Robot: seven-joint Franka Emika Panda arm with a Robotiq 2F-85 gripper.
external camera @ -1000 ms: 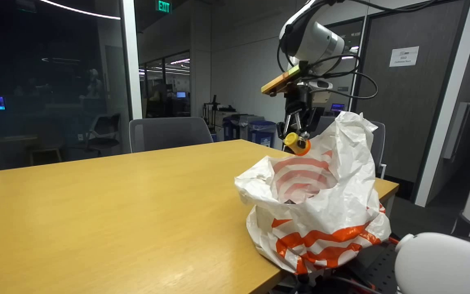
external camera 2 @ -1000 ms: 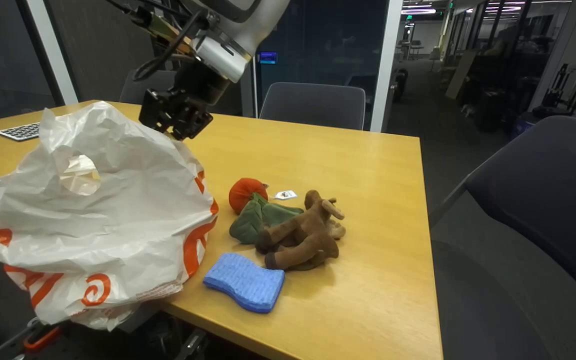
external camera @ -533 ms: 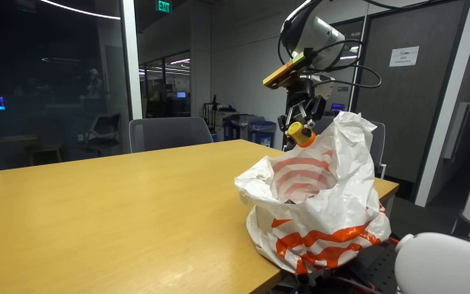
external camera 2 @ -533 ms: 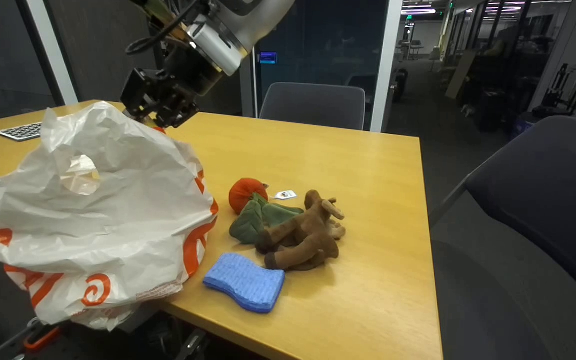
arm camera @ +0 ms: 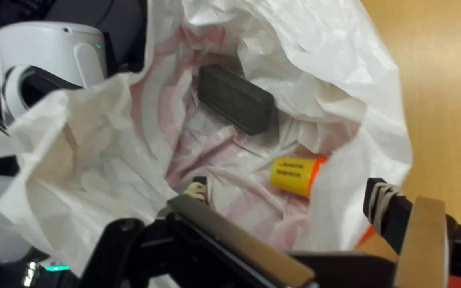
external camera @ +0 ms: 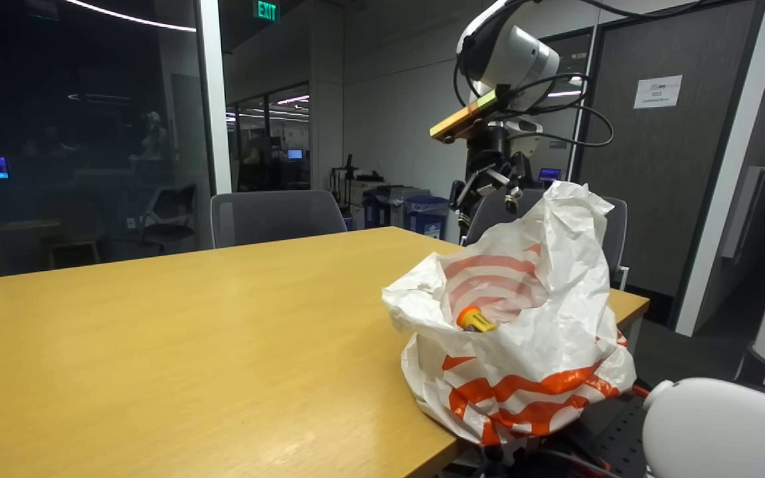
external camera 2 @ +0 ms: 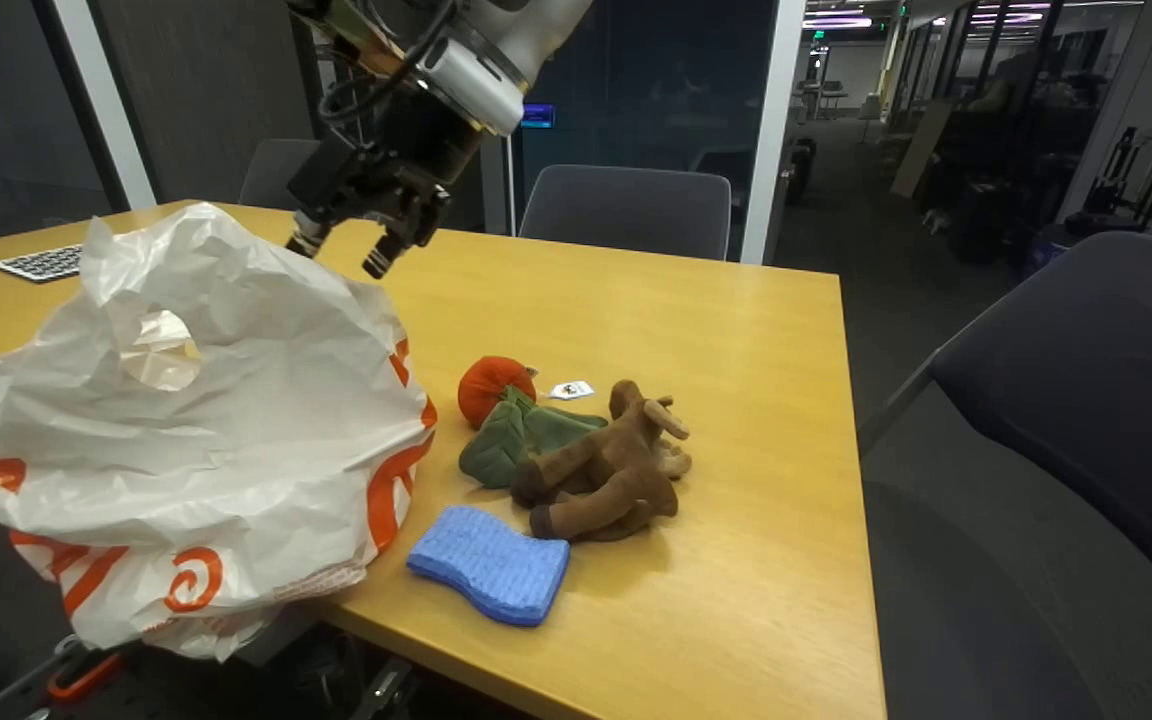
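Inside the white bag, per the wrist view, I observe the yellow container at 5 o'clock from the dark block; above them, my end effector stands with fingers spread apart.

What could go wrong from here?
1. The open end effector hangs over the bag, so it might snag the crumpled rim.
2. The bag overhangs the edge of the table; a tug could tip it off.
3. If so, the yellow tub and dark block inside could spill.
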